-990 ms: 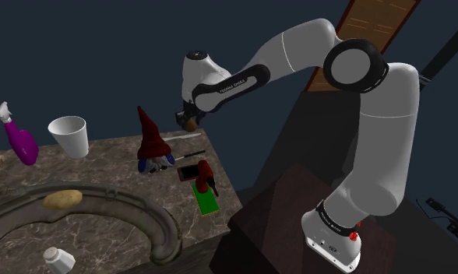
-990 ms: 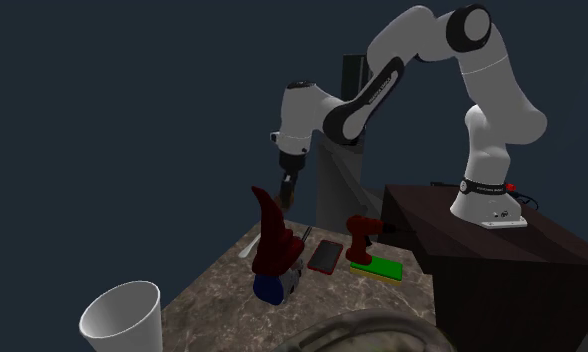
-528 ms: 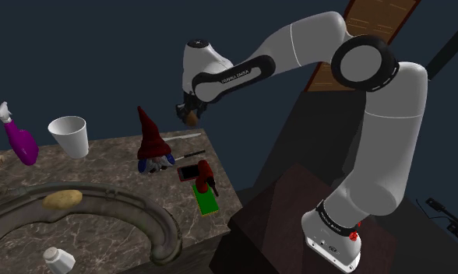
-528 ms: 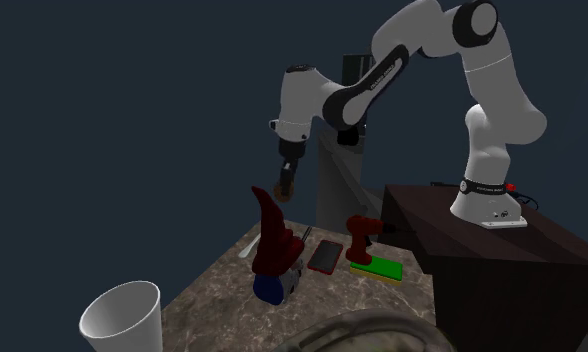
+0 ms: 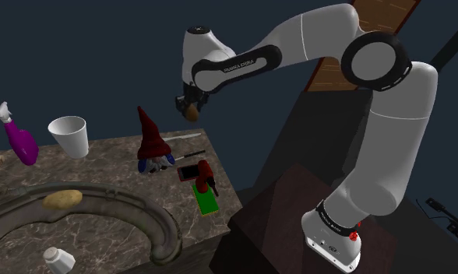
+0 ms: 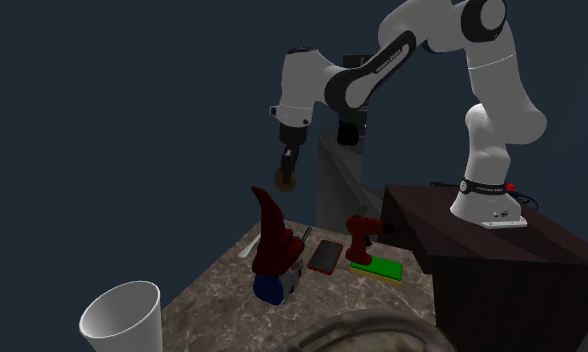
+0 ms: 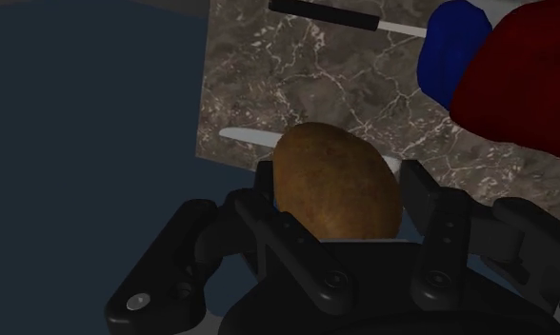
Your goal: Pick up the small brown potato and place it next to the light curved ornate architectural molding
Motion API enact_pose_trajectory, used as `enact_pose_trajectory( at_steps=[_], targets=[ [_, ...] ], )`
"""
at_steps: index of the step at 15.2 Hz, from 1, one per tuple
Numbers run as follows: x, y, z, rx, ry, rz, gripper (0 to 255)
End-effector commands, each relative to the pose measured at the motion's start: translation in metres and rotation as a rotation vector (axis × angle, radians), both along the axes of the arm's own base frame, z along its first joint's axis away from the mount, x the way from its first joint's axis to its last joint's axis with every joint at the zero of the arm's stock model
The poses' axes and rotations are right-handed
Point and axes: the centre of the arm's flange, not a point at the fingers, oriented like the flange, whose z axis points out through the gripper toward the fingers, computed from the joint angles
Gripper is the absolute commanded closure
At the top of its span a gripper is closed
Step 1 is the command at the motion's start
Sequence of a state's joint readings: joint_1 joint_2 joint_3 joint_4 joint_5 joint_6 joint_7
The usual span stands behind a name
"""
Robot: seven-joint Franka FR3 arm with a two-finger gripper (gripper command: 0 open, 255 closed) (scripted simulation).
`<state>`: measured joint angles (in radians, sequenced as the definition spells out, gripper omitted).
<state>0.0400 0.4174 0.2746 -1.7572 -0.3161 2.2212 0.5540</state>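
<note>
The end effector is clamped on the small brown potato, which sits between its fingers, well above the marbled counter's corner.

A dark veined marble countertop carries a purple spray bottle and a white cup near its far edge. Also on it are a red-hatted garden gnome, a knife, a red phone, a green block, a small white bottle, and a grey curved molding arcing around 1 tan potato.
</note>
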Motion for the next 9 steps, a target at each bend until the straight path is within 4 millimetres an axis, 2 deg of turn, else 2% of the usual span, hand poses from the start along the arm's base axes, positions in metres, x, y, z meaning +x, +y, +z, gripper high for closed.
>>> enact_pose_trajectory(
  at_steps=[1, 9],
  targets=[
    [-0.009, 0.018, 0.003, 0.000, 0.001, 0.000, 255],
    [-0.059, 0.111, 0.003, 0.000, 0.001, 0.000, 255]
  ],
)
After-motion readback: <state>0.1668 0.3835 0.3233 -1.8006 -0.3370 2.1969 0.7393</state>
